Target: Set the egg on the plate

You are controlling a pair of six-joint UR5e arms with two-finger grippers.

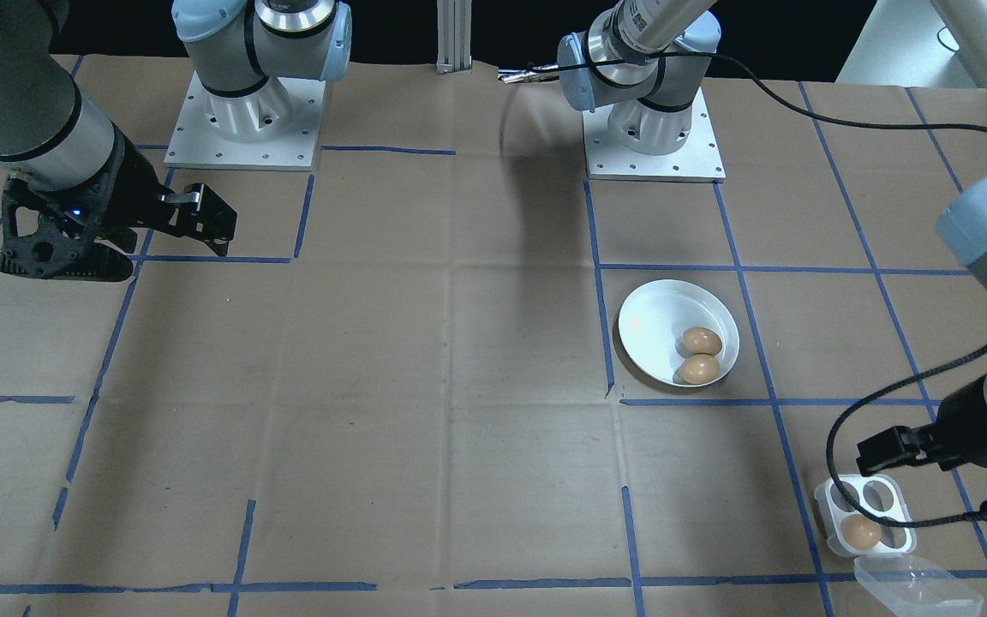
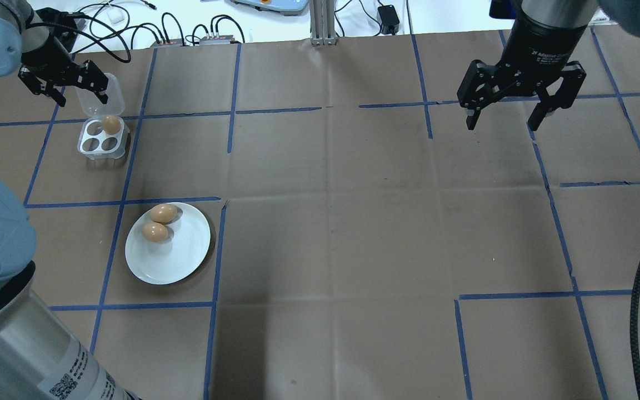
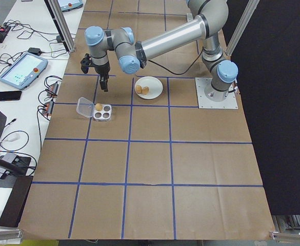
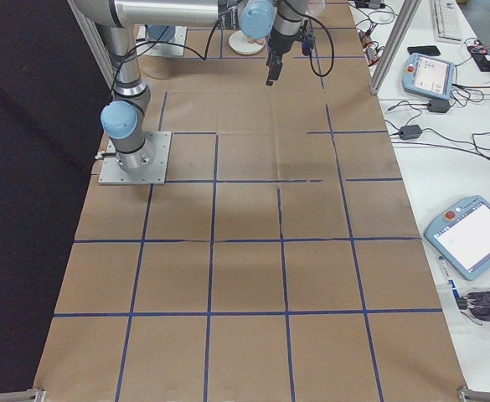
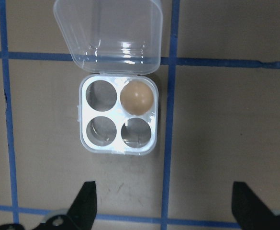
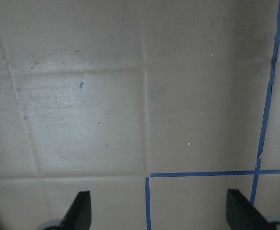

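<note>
- Left wrist view alone looks straight down into the clear four-hole egg box (image 5: pixel 117 117): one brown egg (image 5: pixel 136 97) in the far right hole, three holes bare, lid (image 5: pixel 108 33) hinged back flat.
- Left gripper (image 2: pixel 63 89) spread wide, holding nothing, above and just beside the box.
- Overhead view takes in the white plate (image 2: pixel 178 258) with two brown eggs (image 2: pixel 159 222) touching near its far rim, well apart from the box.
- Right gripper (image 2: pixel 506 119) spread wide over bare table, holding nothing.
- Brown paper table cover (image 2: pixel 353 222) gridded with blue tape.
- Side views reveal teach pendants (image 4: pixel 471 234) and cables on the white bench beside the table.
</note>
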